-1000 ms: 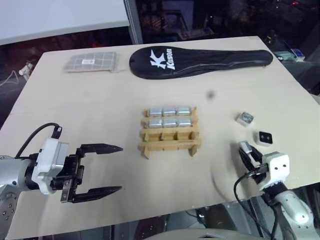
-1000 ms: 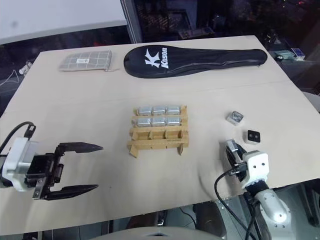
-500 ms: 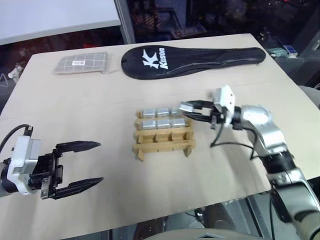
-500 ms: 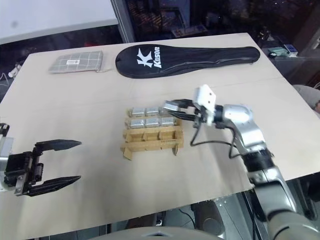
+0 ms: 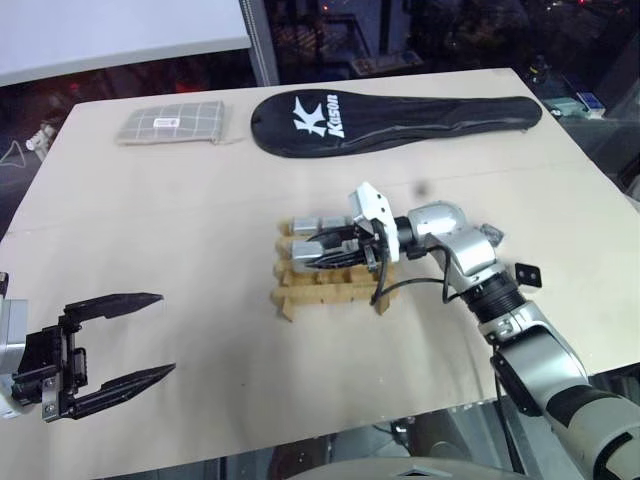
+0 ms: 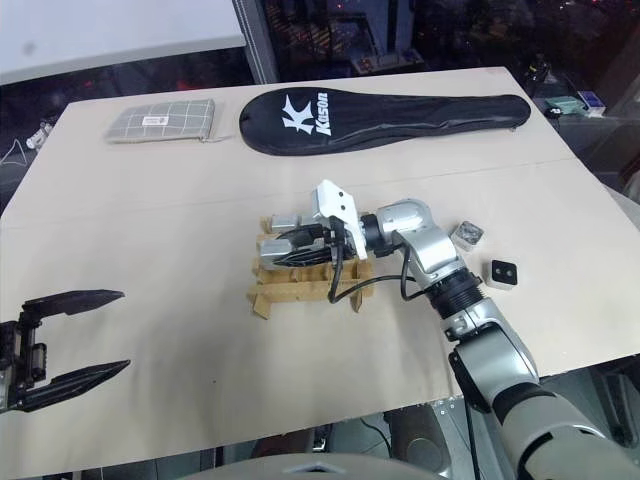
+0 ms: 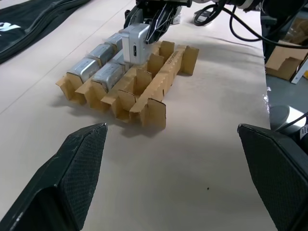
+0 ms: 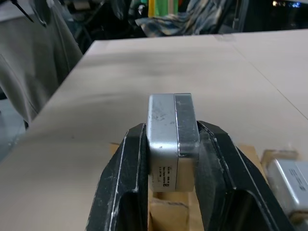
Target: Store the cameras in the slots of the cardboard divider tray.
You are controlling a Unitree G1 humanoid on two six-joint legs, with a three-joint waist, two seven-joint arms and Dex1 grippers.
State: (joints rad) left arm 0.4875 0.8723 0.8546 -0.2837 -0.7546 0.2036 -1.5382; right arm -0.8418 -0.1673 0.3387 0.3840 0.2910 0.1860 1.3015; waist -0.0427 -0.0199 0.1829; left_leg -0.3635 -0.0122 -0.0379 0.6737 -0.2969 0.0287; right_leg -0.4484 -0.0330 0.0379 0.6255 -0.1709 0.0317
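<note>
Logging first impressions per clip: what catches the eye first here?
The right end effector, stretched over the cardboard tray mid-table, pinches a silver camera above its slots. Behind it, a long black racket cover lies along the table's far edge, while the left end effector gapes open at the near left.

R arm [image 5: 440, 228] swung from table edge, camera [image 8: 172, 139] (clamped) over tray [image 5: 335, 290]

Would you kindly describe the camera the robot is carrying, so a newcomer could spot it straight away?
Find the brown cardboard tray in the middle of the tan table. Just above it hangs the right claw. The camera pinched in that claw is the one lifted off the cardboard, while the other silver cameras lie in their slots.
</note>
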